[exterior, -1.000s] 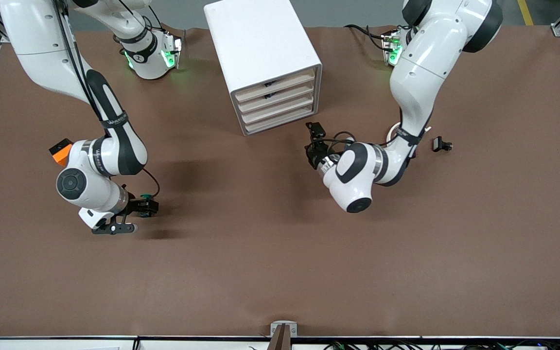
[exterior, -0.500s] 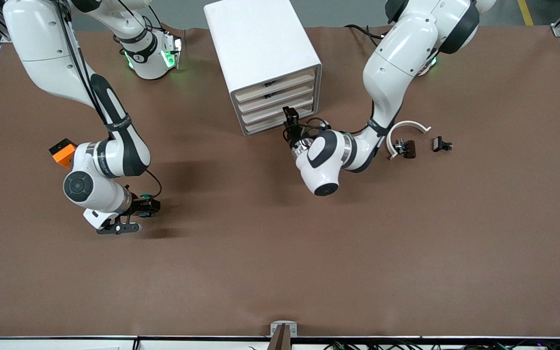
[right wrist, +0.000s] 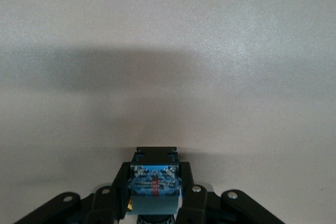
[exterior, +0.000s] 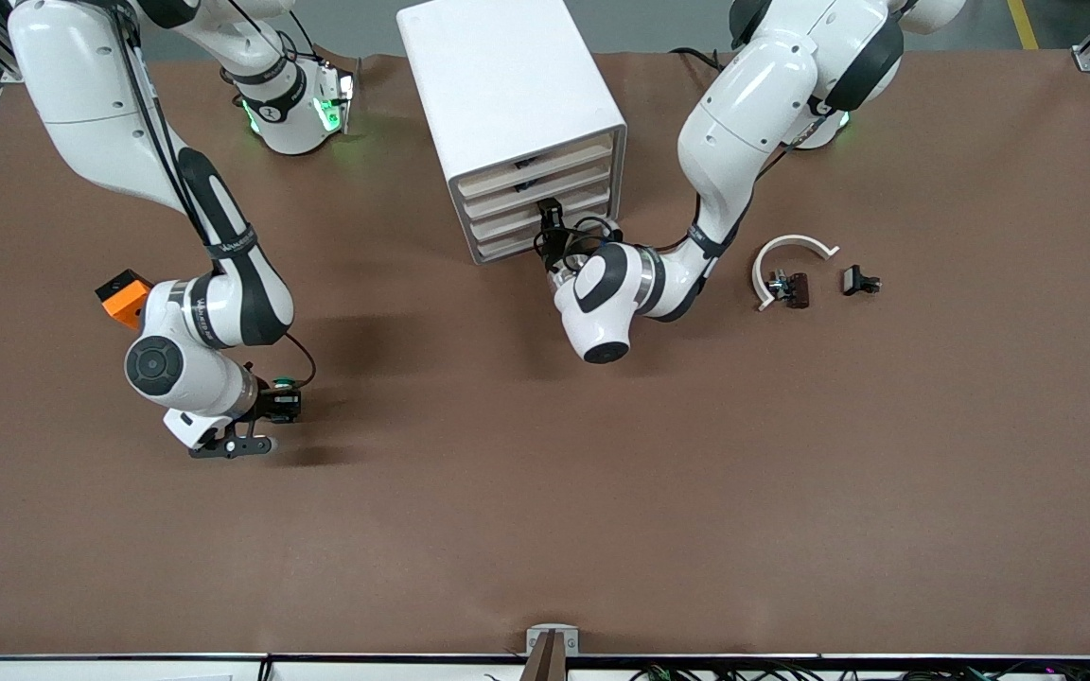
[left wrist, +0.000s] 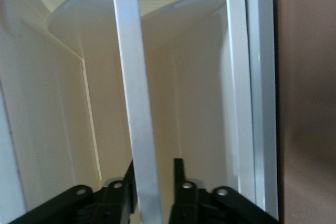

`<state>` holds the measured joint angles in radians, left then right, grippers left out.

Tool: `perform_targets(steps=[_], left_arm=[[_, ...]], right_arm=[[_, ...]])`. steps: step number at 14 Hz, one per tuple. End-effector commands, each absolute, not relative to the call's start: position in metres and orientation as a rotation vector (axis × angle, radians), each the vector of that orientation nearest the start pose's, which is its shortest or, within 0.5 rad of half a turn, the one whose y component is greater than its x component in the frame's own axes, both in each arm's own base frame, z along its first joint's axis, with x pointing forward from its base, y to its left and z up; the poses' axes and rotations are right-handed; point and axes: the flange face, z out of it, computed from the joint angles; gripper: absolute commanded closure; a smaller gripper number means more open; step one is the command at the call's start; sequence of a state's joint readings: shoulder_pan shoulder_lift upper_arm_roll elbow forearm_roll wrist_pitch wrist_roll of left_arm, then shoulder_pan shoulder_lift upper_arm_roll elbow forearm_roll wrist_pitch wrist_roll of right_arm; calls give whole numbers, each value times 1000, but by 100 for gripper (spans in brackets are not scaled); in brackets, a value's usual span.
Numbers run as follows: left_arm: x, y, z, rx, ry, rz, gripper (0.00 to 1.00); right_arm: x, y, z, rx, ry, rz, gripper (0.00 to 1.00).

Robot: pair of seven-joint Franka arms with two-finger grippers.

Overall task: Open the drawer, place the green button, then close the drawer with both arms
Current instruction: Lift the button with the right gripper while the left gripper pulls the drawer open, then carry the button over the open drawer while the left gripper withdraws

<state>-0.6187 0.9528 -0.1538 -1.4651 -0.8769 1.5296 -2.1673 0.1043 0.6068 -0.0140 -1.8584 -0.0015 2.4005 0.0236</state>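
Note:
The white cabinet (exterior: 507, 85) stands at the table's middle, close to the robots' bases, with all four beige drawers shut. The lowest drawer (exterior: 512, 247) is shut. My left gripper (exterior: 551, 219) is against the lower drawer fronts. In the left wrist view my left gripper (left wrist: 155, 163) is open, its fingers astride a white drawer lip (left wrist: 134, 103); I cannot tell which low drawer it belongs to. My right gripper (exterior: 288, 405) is shut on the button (exterior: 282, 384) just above the table toward the right arm's end. The button's blue body (right wrist: 155, 182) sits between the fingers.
An orange block (exterior: 119, 295) lies beside the right arm's wrist. A white arc (exterior: 791, 248) with a dark brown part (exterior: 797, 289) and a small black part (exterior: 859, 280) lie toward the left arm's end.
The left arm swung in toward the cabinet; its gripper went from the table beside the cabinet's corner to the lower drawer fronts. The right gripper stays almost still with the button.

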Motion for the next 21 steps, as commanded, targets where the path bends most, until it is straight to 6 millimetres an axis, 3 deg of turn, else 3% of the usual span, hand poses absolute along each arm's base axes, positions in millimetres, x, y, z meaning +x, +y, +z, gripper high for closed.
perform_targets(steps=[1,5,8,10,13,14,15,16,19,21], left_arm=[[418,-485,126,-1274,-1683,1288,100],[471,-445,128,-1261,-1792,1312,100],[501,-426,134,-1284,-1868,1287,100],[526,-408,137,-1302,-1943,1266,100],[546,-393,143,-1350,-1979,1286,99],[552,-387,145,-1374,-1984,1304,75],[555,-385,150,-1403,-1982,1314,19],[556,-384,153,-1414,-1984,1309,0],[578,-372,172,-1444,-2037,1294,0],[605,-350,197,-1473,-2115,1259,0]], right_arm=[[638,59,186,-3160,-133,90,91],[643,62,203,-3158,-130,54,91],[645,68,239,-3156,-122,34,91],[639,90,271,-3158,-73,118,91],[619,149,321,-3189,129,290,91],[612,169,338,-3194,190,321,91],[602,197,352,-3207,263,347,91],[590,230,365,-3218,352,350,91],[548,327,373,-3163,722,336,91],[520,381,376,-3047,919,374,91]])
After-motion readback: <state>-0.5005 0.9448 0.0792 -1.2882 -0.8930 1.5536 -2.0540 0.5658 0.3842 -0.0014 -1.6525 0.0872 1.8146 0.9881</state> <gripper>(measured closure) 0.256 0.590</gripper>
